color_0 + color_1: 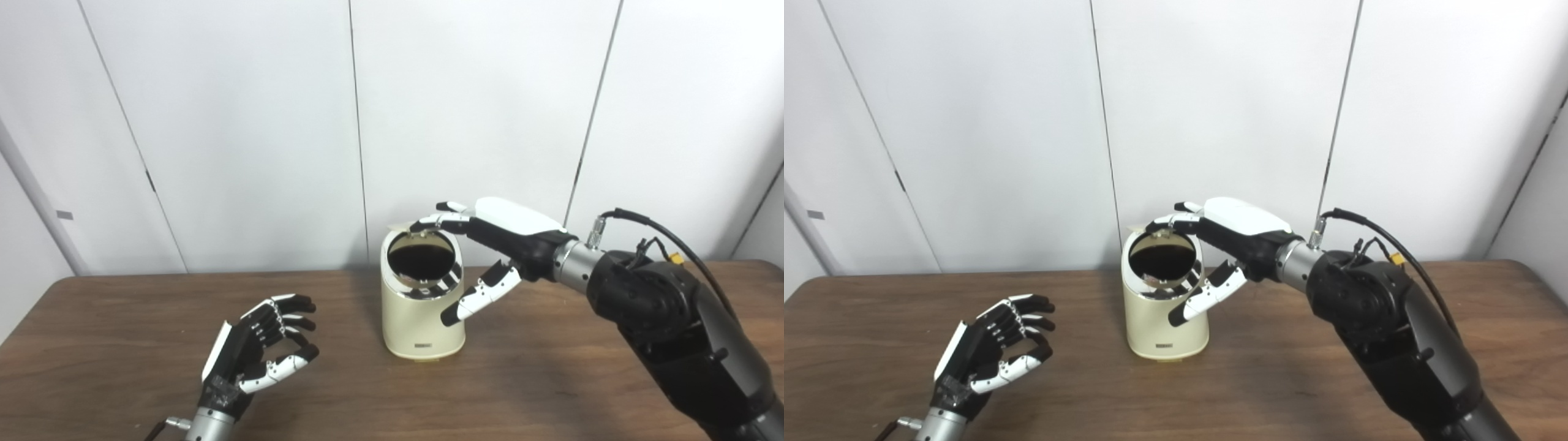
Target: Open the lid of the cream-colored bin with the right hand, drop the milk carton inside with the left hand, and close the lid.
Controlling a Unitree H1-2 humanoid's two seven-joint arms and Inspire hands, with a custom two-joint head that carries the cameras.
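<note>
Bin (421,306) stands on table (122,367), centre, toward the rear edge, wall panels behind. Right hand (490,242) right of bin, fingers (432,222) at the rear rim. Left hand (257,349) in front-left of bin, well apart from it, above table

The right arm enters from the lower right, bent at the elbow and reaching toward the centre. Its right hand (499,236) is held palm down, fingers (438,220) stretched forward and spread from the thumb, which hangs below. The left hand (257,346) is low at the left (only its wrist and a little forearm show), palm turned inward, fingers loosely curled and apart, holding nothing.
</note>
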